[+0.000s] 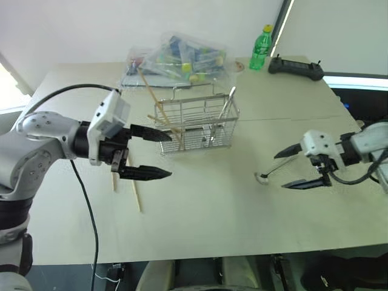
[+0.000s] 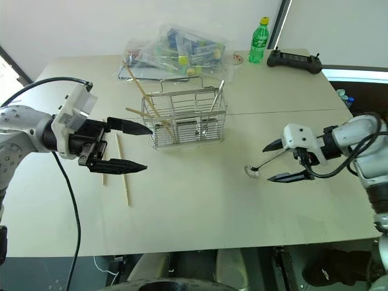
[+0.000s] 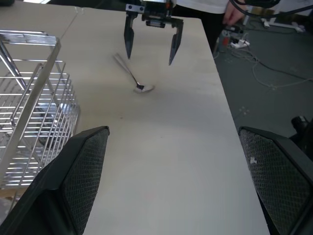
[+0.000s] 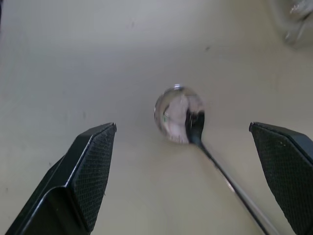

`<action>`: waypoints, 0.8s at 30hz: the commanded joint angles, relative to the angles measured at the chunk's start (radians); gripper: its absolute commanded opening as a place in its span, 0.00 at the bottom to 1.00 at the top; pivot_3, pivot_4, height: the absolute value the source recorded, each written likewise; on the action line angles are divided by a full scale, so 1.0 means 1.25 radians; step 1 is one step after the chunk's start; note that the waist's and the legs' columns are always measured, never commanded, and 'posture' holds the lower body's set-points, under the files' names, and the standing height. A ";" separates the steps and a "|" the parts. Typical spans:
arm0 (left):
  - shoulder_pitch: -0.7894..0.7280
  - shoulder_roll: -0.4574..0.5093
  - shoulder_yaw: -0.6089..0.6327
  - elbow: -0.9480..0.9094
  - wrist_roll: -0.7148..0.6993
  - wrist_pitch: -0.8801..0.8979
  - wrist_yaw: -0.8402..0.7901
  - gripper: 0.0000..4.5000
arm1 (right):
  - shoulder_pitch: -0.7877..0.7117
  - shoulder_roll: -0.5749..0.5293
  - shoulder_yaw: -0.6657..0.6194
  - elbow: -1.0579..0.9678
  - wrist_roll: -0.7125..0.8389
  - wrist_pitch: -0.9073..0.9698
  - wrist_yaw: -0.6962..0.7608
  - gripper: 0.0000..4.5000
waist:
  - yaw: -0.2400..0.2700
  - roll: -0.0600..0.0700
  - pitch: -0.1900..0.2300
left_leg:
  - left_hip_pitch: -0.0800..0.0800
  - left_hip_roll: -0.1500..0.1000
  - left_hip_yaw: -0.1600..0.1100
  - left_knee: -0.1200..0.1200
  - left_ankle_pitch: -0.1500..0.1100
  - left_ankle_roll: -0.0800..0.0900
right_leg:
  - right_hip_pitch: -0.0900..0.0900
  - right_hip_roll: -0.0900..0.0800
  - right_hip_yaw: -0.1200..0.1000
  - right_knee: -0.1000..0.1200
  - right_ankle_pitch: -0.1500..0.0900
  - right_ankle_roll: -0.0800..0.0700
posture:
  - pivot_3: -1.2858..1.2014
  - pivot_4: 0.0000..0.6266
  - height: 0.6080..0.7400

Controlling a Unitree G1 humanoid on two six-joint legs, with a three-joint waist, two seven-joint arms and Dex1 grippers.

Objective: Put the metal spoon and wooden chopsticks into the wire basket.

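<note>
Pale table (image 1: 200,212) bears metal spoon (image 2: 257,168); right pincer (image 2: 274,161) wide open, empty, straddling it.

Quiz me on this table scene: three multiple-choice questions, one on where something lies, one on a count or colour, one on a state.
1. Where is the metal spoon that lies on the table?
A. inside the wire basket
B. just ahead of the right gripper
C. under the bag

2. What colour is the bottle at the far edge?
A. green
B. red
C. blue

3. How do the left gripper's jaws stand?
A. open
B. shut on a chopstick
C. shut on nothing

Answers:
1 B, the right gripper straddles the spoon's handle.
2 A, green with a yellow cap.
3 A, the left gripper shows a wide gap.
</note>
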 commanded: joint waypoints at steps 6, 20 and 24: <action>-0.006 -0.003 -0.007 -0.012 0.037 -0.053 -0.025 0.99 | -0.168 0.109 0.063 0.262 -0.135 -0.183 -0.020 1.00 | 0.001 0.000 0.000 | 0.000 0.000 0.000 0.000 0.000 -0.001 | 0.000 0.001 0.000 0.001 0.000 0.000 | 0.52 0.24 0.95; -0.021 -0.011 0.004 -0.005 0.043 -0.050 -0.008 0.99 | -0.241 0.168 0.072 0.469 -0.230 -0.326 -0.023 1.00 | -0.001 0.001 0.000 | 0.001 -0.001 -0.001 0.000 0.002 -0.003 | 0.000 0.001 0.001 0.003 0.001 0.000 | 0.52 0.24 0.95; -0.022 -0.011 0.007 -0.006 0.041 -0.048 -0.005 1.00 | -0.250 0.182 0.063 0.493 -0.232 -0.338 -0.037 0.88 | -0.002 0.000 0.000 | 0.002 -0.001 -0.001 0.000 0.002 -0.003 | 0.000 0.001 0.001 0.005 0.001 0.000 | 0.52 0.24 0.95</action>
